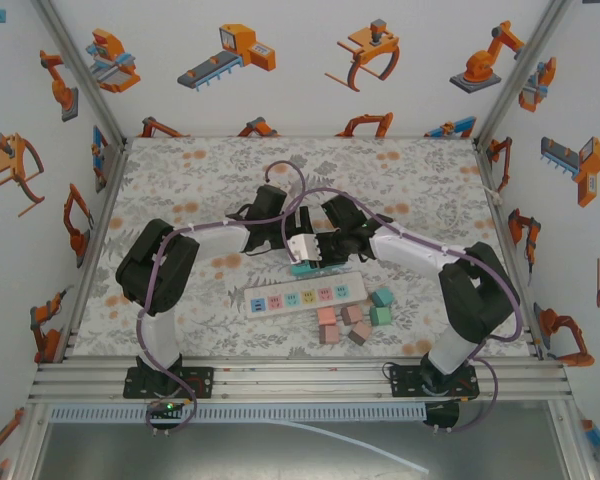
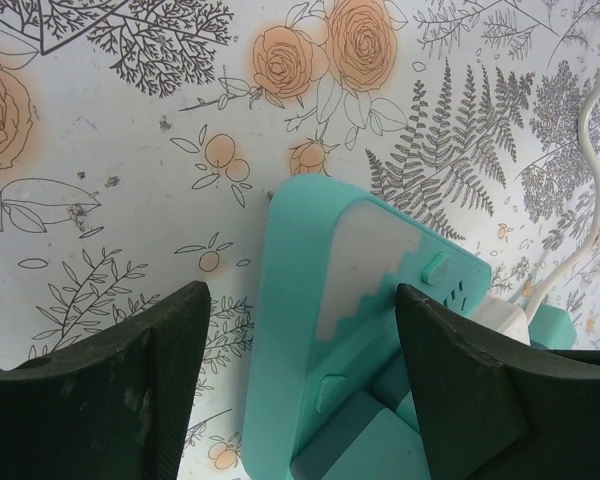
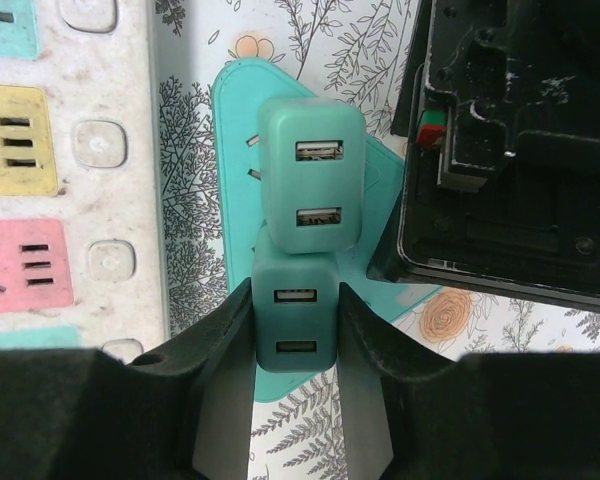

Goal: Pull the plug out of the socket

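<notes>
The grasp looks nearly complete and the pull itself not yet begun. On the left, the left hand [image 2: 300, 295] straddles the socket [image 2: 325, 250], a teal block lying flat near the middle of the worktop [image 2: 100, 150]. Its jaws stand apart: the outer finger [image 2: 120, 390] is clear of the block with bare worktop between, and whether the other touches it I cannot tell. The left arm [image 1: 195, 240] reaches in low, elbow out, wrist turned inward. In the middle, the plug [image 3: 295, 325] is seated in the socket, a second plug [image 3: 310, 190] just beyond it. On the right, the right hand [image 3: 295, 295] is clamped on the plug, a finger pressed to each side. The right arm [image 1: 425, 255] bends in likewise, and both wrists meet over the socket just behind the strip [image 1: 305, 295]. Next, the left hand should probably close to hold the socket down. The right hand could then draw the plug straight off its face without twisting. Otherwise the light block may lift along with it.
</notes>
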You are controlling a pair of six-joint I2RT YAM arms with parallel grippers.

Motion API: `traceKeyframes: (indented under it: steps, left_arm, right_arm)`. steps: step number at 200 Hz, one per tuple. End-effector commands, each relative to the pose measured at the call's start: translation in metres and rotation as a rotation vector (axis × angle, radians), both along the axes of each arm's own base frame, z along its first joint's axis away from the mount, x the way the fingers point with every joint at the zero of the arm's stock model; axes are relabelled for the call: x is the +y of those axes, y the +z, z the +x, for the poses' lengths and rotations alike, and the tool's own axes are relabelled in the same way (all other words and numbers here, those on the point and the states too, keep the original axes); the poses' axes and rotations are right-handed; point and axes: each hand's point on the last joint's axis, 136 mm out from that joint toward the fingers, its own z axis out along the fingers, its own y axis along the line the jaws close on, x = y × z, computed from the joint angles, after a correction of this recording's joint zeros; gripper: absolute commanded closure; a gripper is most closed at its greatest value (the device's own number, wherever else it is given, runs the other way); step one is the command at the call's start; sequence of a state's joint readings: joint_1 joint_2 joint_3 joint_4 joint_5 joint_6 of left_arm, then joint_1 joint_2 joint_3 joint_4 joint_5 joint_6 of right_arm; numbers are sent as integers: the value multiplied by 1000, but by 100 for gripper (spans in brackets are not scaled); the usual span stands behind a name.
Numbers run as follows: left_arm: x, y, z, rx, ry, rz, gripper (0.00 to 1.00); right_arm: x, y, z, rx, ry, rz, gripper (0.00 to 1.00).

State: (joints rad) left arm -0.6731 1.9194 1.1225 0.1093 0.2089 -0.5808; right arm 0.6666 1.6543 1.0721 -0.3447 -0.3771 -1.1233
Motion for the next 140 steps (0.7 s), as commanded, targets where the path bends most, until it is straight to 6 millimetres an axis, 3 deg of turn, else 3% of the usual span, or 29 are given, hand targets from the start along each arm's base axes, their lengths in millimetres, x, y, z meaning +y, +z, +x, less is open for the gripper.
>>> traceKeyframes:
  steps: [1, 96, 140]
  left_arm:
    - [69, -94, -39, 166, 35, 364, 32]
    - [74, -90, -38, 143, 29, 393, 33]
    - [66, -75, -34, 125, 20, 349, 33]
  right_arm:
    - [11, 48, -1, -79, 32, 122, 75]
    - [4, 51, -4, -98, 19, 114, 76]
    - [1, 59, -8, -103, 12, 124, 76]
